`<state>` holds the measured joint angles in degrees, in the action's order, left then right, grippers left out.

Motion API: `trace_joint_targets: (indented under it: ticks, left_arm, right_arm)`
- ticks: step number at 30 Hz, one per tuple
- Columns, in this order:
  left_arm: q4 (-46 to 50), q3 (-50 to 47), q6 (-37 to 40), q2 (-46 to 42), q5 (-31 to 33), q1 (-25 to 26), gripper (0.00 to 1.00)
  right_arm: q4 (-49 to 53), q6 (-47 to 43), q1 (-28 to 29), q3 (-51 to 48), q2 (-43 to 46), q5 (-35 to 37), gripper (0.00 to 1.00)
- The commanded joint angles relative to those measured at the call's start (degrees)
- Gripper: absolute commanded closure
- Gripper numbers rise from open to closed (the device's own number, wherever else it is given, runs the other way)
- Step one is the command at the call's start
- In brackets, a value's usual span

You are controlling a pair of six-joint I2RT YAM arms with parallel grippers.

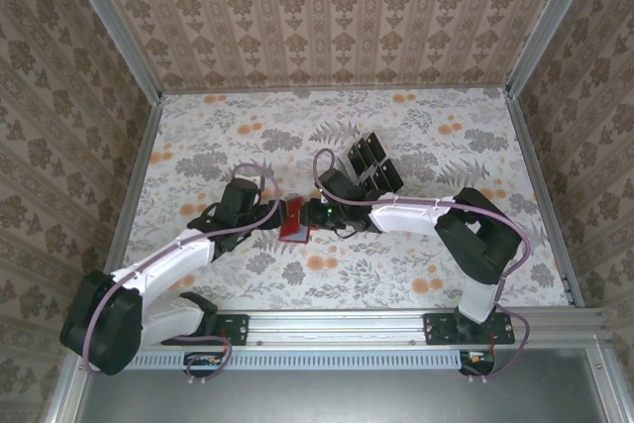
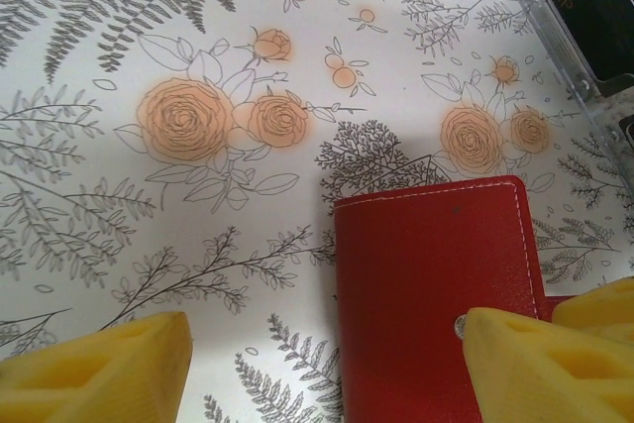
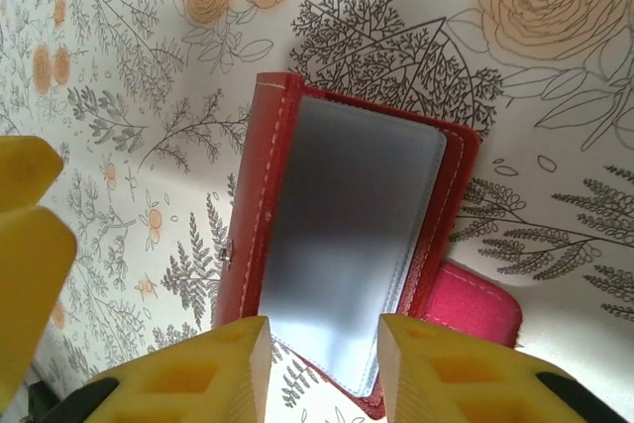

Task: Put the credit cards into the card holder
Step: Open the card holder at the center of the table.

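Red card holder [image 2: 426, 264] open between left hand [image 2: 327, 334], fingers apart, and right hand [image 3: 322, 334], grip unclear

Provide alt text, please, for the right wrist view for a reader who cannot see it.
A red card holder lies open on a floral tabletop, showing its clear sleeve. The right gripper has its yellow fingers apart at the bottom edge, either side of the sleeve's near end.

I see the card holder [image 1: 294, 219], a red stitched folding wallet, lying open with one cover lifted and its clear inner sleeve showing. The credit cards [image 1: 369, 163], dark and glossy, stand in a clear rack [image 2: 580, 76] just beyond it.
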<state>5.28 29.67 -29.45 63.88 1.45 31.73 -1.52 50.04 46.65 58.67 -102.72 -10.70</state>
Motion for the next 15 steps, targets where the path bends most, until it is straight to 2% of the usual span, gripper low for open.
trace_joint_targets:
  ticks: [1,12,15]
  left_arm:
    - [1.5,-1.6,0.4,-3.3,1.8,-1.0,0.26]
    - [3.8,-3.5,-0.9,-11.0,-0.1,-5.3,0.26]
    - [4.5,-3.4,-0.8,-12.4,-1.0,-8.0,0.26]
  right_arm:
    - [-3.3,1.3,0.1,0.1,-0.1,-2.3,0.63]
    - [-2.4,1.4,1.6,7.4,-3.8,-5.8,0.57]
    - [-2.0,1.7,2.4,10.1,-5.8,-6.4,0.57]
